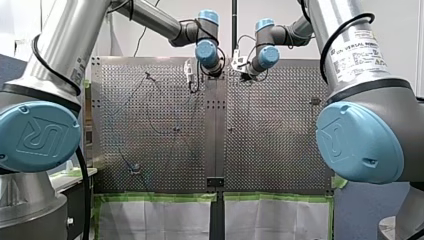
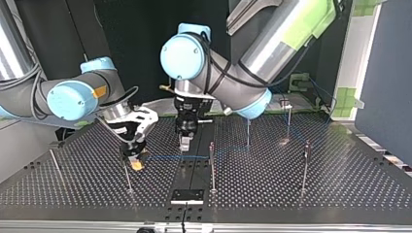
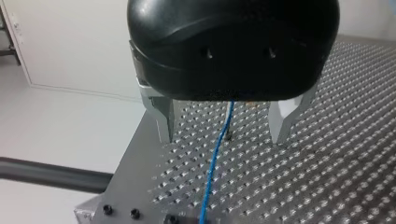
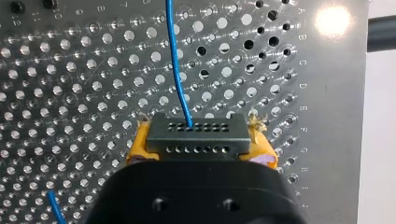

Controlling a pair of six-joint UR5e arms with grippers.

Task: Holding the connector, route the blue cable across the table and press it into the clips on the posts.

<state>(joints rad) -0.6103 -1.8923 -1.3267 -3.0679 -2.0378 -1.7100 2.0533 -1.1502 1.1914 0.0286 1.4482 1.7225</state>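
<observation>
Pinching connector [image 4: 195, 133], right gripper [image 4: 201, 142] seemingly near edge [image 4: 360, 140].

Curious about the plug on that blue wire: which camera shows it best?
The right wrist view: the connector shows large, clamped between my right gripper's yellow pads, the blue cable running from it. The top view shows only a speck at that gripper; the front and left wrist views do not show it.

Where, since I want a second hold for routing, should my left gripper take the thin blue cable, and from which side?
Take the thin blue cable on its straight stretch, from above: it runs lengthwise between my left gripper's open metal fingers, which can likely close across it from either side.
</observation>
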